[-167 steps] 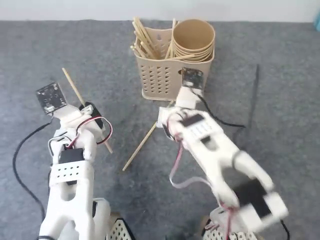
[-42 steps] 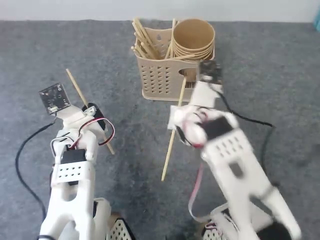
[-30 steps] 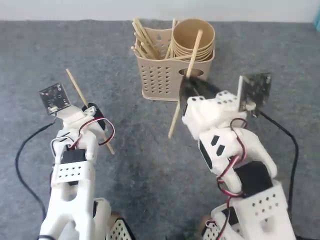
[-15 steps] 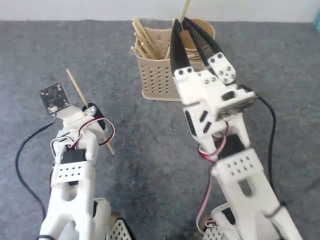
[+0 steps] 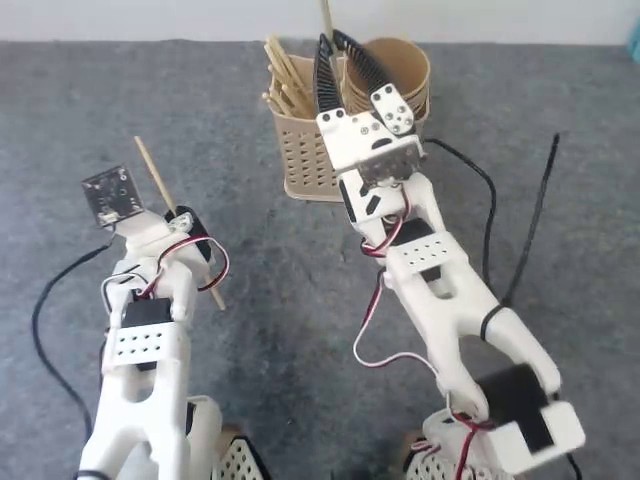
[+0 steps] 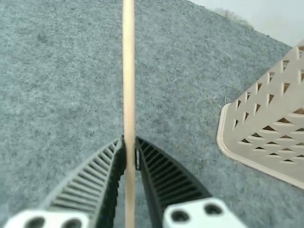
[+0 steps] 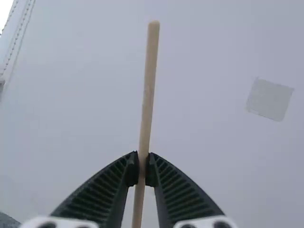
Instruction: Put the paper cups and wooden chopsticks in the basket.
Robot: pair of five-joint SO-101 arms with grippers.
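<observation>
Your grey carpet [image 5: 560,300] runs back to a plain white wall [image 5: 150,20]. The basket [image 5: 310,155] stands at the far side, holding stacked paper cups [image 5: 405,65] and bundled chopsticks [image 5: 285,75]. Your right gripper [image 7: 142,156] hangs above the basket, pinching a chopstick [image 7: 149,71] in line with its fingers, free end toward the wall. Your left gripper [image 6: 129,140], left of the basket, pinches a second chopstick [image 6: 128,61] that slants away over the carpet.

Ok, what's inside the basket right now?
Stacked paper cups and a bundle of wooden chopsticks stand in the basket. The right gripper covers its middle; its wall hides their lower ends.
</observation>
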